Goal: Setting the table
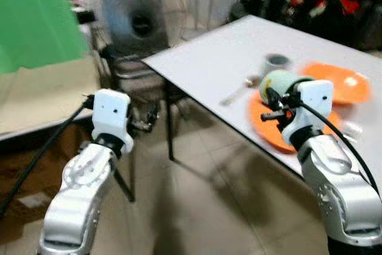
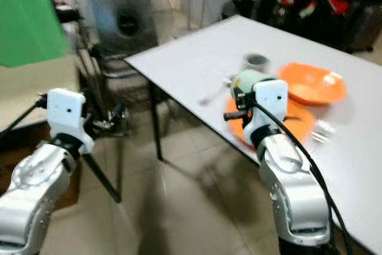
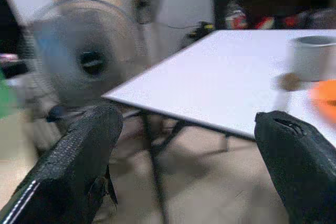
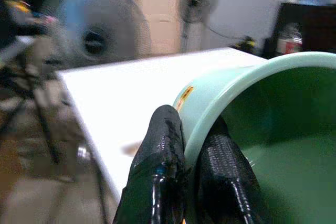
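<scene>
Right end effector (image 1: 276,107) pinches the green bowl (image 1: 279,83) by its rim, carrying it above the orange plate (image 1: 262,125) on the bench (image 1: 221,58); left end effector (image 3: 184,166) hangs wide, empty.

**Surfaces and finishes**

I am seeing the green bowl (image 4: 262,114) showing smooth, glossy plastic, with the right gripper (image 4: 191,177) fingers looking black and finely textured against its rim. The white table (image 1: 221,58) is reading matt and smooth. The orange plates (image 1: 340,82) are looking like smooth plastic. Both arms are gleaming silver.
</scene>
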Controlling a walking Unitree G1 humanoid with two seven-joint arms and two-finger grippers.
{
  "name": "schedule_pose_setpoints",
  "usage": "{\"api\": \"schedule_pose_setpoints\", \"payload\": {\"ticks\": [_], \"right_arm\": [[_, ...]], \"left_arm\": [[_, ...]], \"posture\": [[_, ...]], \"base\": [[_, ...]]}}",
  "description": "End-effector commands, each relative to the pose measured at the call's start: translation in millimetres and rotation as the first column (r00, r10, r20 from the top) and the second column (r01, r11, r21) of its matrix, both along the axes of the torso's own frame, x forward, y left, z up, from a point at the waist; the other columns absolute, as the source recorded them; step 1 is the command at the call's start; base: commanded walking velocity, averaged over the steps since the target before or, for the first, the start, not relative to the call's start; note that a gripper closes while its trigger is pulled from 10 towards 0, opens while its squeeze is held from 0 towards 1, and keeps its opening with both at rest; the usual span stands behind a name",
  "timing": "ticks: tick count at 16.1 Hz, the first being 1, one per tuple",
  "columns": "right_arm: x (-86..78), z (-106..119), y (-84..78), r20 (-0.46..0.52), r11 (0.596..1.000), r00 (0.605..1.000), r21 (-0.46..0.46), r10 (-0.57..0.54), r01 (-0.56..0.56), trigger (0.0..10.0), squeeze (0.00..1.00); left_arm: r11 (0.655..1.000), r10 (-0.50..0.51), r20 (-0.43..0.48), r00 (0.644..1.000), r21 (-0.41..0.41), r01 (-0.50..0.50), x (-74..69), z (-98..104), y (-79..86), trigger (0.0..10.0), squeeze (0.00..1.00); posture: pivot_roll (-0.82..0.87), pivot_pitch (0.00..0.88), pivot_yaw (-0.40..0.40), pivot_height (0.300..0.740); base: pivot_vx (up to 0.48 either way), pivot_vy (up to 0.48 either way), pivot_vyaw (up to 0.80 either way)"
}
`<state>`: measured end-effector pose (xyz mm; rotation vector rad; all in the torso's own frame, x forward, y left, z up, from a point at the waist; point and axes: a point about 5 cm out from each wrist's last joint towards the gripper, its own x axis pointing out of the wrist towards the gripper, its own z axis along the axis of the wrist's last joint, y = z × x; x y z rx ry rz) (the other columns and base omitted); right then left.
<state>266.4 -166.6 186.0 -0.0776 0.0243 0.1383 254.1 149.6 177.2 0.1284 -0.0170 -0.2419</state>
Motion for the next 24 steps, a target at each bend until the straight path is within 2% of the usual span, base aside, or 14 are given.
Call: {"api": "schedule_pose_setpoints", "payload": {"ticks": [1,8,14,24], "right_arm": [[0.3,7.4,2.4,0.030,1.000,1.000,0.003,0.006,-0.006,10.0,0.00],[1.6,6.5,1.7,0.020,1.000,1.000,-0.005,0.014,-0.014,10.0,0.00],[3.0,6.9,9.1,0.023,0.999,0.999,0.003,0.050,-0.050,10.0,0.00],[3.7,-4.6,15.0,-0.025,0.994,0.994,-0.027,0.105,-0.106,10.0,0.00]], "left_arm": [[1.000,0.007,0.012,1.000,0.017,-0.008,1.3,2.9,3.5,10.0,0.00],[1.000,0.008,0.016,1.000,0.011,-0.008,2.8,2.9,2.3,10.0,0.00],[1.000,0.008,0.010,1.000,0.023,-0.008,1.3,2.3,5.4,10.0,0.00],[0.999,-0.007,0.013,1.000,0.049,0.007,-1.4,4.0,6.5,10.0,0.00]], "posture": [[-0.15,0.000,0.032,0.740],[-0.15,0.000,0.023,0.740],[-0.13,0.000,0.042,0.740],[-0.11,0.000,0.035,0.740]], "base": [[0.000,-0.285,0.00],[0.000,-0.275,0.00],[0.000,-0.274,0.00],[0.000,-0.261,0.00]]}}
